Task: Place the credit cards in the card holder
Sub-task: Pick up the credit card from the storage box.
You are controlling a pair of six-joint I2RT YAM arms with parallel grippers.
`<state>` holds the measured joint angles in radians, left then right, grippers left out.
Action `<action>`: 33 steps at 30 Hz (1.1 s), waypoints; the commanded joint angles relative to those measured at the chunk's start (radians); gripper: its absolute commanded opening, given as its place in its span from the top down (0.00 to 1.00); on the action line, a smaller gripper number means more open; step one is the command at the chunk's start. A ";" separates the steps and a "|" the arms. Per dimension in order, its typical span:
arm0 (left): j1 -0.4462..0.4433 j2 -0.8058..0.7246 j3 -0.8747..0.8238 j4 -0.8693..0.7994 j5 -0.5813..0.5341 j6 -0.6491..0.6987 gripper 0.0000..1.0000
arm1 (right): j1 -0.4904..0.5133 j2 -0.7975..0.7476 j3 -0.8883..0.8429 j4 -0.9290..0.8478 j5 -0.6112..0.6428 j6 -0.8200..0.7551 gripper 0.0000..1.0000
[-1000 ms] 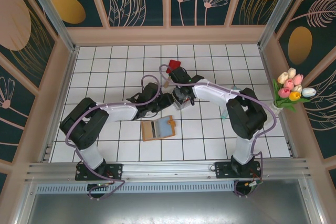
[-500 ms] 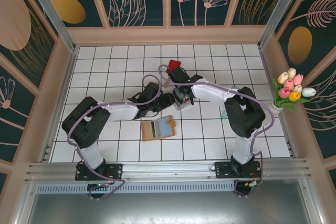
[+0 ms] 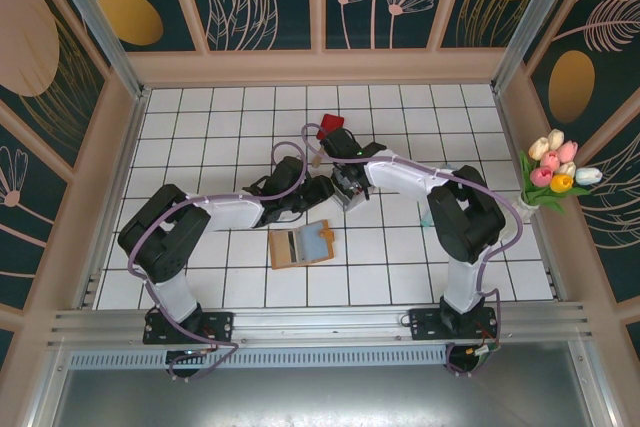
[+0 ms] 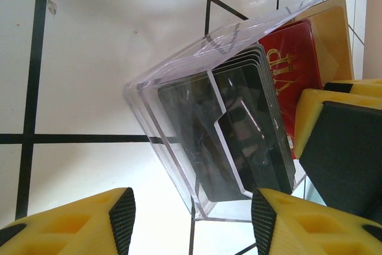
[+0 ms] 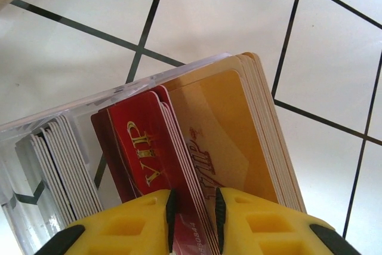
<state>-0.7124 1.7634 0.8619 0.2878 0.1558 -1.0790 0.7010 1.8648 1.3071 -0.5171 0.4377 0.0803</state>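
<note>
We are about to pinch a few of the red rectangular plastic cards [image 5: 140, 147] between the jaws of our right gripper [image 5: 192, 213]. They are standing on edge inside the clear plastic box [image 5: 36, 129]. Just outside one jaw, the stack of tan plastic cards [image 5: 239, 129] is leaning against them. Beyond the other jaw, a row of black plastic cards [image 4: 239, 123] is sitting in the same box. Our left gripper [image 4: 190, 207] is hovering with jaws apart, the box's corner lying between them. The orange-tan leather-look bifold card holder [image 3: 301, 243] is lying open on the white tiled table [image 3: 200, 127], nearer the arm bases than both grippers.
</note>
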 commanded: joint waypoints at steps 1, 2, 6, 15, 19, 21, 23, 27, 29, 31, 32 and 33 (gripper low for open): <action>0.008 0.018 0.019 0.019 0.019 -0.010 0.43 | -0.001 -0.028 0.032 -0.038 0.061 -0.029 0.72; 0.007 0.019 0.019 0.021 0.019 -0.010 0.43 | -0.001 -0.026 0.034 -0.041 0.061 -0.031 0.72; 0.007 0.022 0.023 0.024 0.024 -0.010 0.43 | -0.001 -0.023 0.034 -0.043 0.063 -0.033 0.72; 0.007 0.024 0.023 0.028 0.027 -0.012 0.43 | -0.001 -0.028 0.035 -0.042 0.058 -0.043 0.83; 0.008 0.024 0.022 0.028 0.026 -0.011 0.43 | 0.000 -0.030 0.036 -0.045 0.058 -0.041 0.84; 0.007 0.024 0.022 0.027 0.028 -0.012 0.43 | 0.000 -0.032 0.038 -0.048 0.064 -0.040 0.84; 0.007 0.023 0.021 0.028 0.028 -0.013 0.43 | 0.000 -0.040 0.041 -0.051 0.066 -0.039 0.85; 0.007 0.027 0.021 0.031 0.032 -0.012 0.43 | 0.002 -0.054 0.053 -0.063 0.063 -0.037 0.85; 0.007 0.026 0.020 0.032 0.033 -0.014 0.43 | 0.003 -0.059 0.055 -0.070 0.060 -0.034 0.85; 0.008 0.028 0.020 0.035 0.036 -0.014 0.43 | 0.003 -0.063 0.057 -0.071 0.055 -0.032 0.86; 0.007 0.028 0.021 0.035 0.037 -0.014 0.43 | 0.002 -0.065 0.056 -0.071 0.054 -0.031 0.86; 0.007 0.028 0.021 0.035 0.037 -0.014 0.43 | 0.003 -0.067 0.056 -0.068 0.051 -0.031 0.86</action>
<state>-0.7124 1.7760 0.8623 0.2920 0.1772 -1.0828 0.7021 1.8500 1.3354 -0.5510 0.4709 0.0498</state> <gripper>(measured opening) 0.569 0.142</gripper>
